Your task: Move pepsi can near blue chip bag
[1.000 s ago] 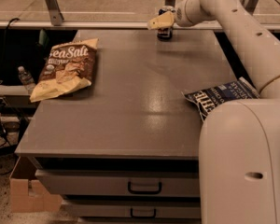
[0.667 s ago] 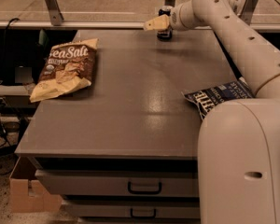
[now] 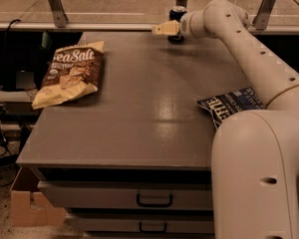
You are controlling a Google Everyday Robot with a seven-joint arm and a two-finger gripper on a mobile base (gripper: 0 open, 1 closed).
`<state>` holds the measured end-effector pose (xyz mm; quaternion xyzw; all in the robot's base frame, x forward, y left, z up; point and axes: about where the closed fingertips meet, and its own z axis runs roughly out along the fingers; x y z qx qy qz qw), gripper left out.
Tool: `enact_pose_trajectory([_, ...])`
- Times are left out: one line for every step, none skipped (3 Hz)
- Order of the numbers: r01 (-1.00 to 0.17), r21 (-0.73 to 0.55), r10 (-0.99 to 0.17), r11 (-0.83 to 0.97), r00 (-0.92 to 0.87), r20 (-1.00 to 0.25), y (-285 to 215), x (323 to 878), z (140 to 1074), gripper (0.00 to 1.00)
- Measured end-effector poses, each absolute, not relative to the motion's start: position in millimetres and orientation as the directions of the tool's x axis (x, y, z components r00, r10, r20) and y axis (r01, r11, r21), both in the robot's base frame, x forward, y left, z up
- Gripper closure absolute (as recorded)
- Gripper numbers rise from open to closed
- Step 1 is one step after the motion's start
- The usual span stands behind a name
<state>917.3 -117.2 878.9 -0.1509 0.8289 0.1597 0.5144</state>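
The pepsi can (image 3: 178,13) stands at the far edge of the grey table (image 3: 139,98), dark with a silver top, its middle hidden behind my gripper. My gripper (image 3: 161,30) points left just in front of and to the left of the can. I cannot see it holding anything. The blue chip bag (image 3: 228,105) lies at the table's right edge, navy with white letters, partly covered by my arm's large near segment (image 3: 259,173).
A brown and tan "Sea Salt" bag (image 3: 70,73) lies at the table's left side. Metal rail posts (image 3: 55,6) stand behind the far edge. Drawers (image 3: 154,199) sit under the table front, and a cardboard box (image 3: 27,208) is on the floor at lower left.
My gripper has shifted a little to the left and nearer along the far edge, so more of the can shows behind the gripper. The bags have not moved.
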Motion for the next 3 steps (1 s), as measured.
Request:
enact_pose_trajectory([-0.416, 0.105, -0.078, 0.903, -0.399, -0.914, -123, 930, 876, 0.18])
enact_pose_trajectory([-0.412, 0.095, -0.073, 0.906, -0.374, -0.924, -131, 938, 878, 0.42])
enact_pose_trajectory([-0.415, 0.095, -0.069, 0.905, -0.364, -0.929, -140, 938, 881, 0.72])
